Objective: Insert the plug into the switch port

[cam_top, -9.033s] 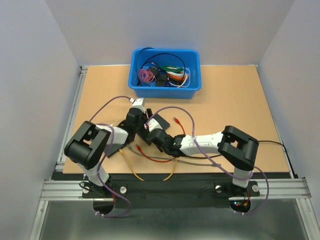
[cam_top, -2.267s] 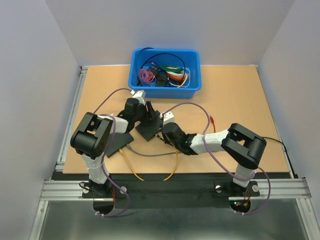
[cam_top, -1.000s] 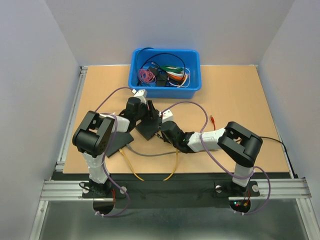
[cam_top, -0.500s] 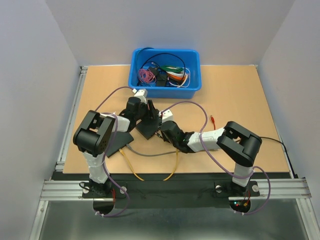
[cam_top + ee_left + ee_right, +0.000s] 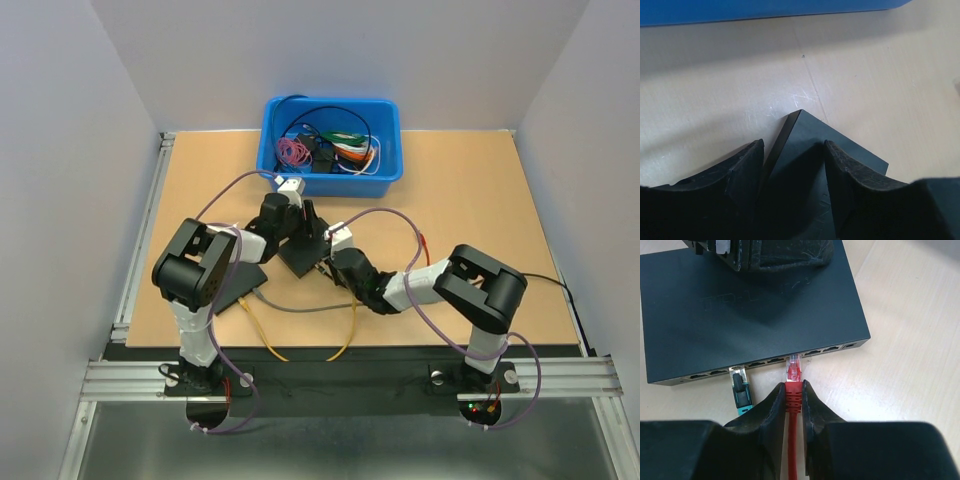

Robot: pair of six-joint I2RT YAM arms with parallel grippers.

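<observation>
Grips the red plug by its boot in the right end effector, fingers closed tight on it. Sets the plug's clear tip against the near face of the black switch, at a port mouth toward the right of the row; cannot tell whether seated. Shows a teal plug at a port farther to its left. Straddles the switch's far corner with the left end effector, fingers spread apart, one beside the side edge, the other over the top. Places the switch near the middle of the bench, between both arms, nearer than the blue bin of cables.
</observation>
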